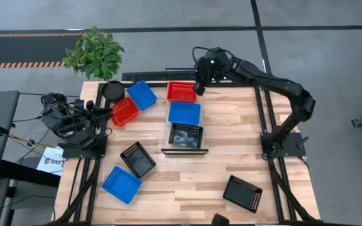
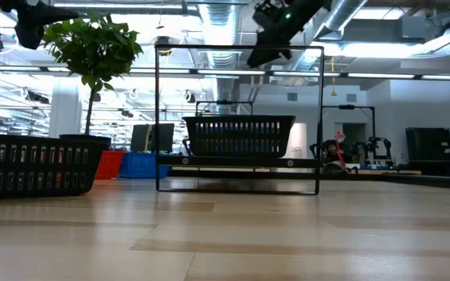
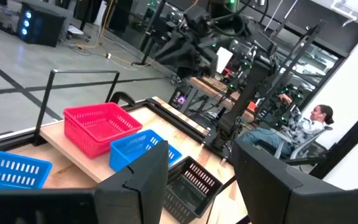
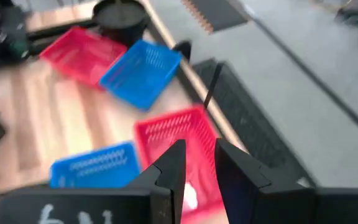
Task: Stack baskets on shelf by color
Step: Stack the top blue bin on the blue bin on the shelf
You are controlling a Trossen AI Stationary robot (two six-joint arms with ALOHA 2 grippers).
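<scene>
Right jaws [image 4: 196, 163] are hovering released, empty, above the red basket [image 4: 178, 144], partly hiding it; its long axis is running across them. Left jaws [image 3: 199, 186] are waiting released.

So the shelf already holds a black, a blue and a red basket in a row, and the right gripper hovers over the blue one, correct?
Not quite. The shelf does carry a black basket, a blue basket and a red basket in a row, but the right gripper hovers at the red basket's edge, not over the blue one. The high view shows this, and the right wrist view has red directly below the fingers.
</scene>
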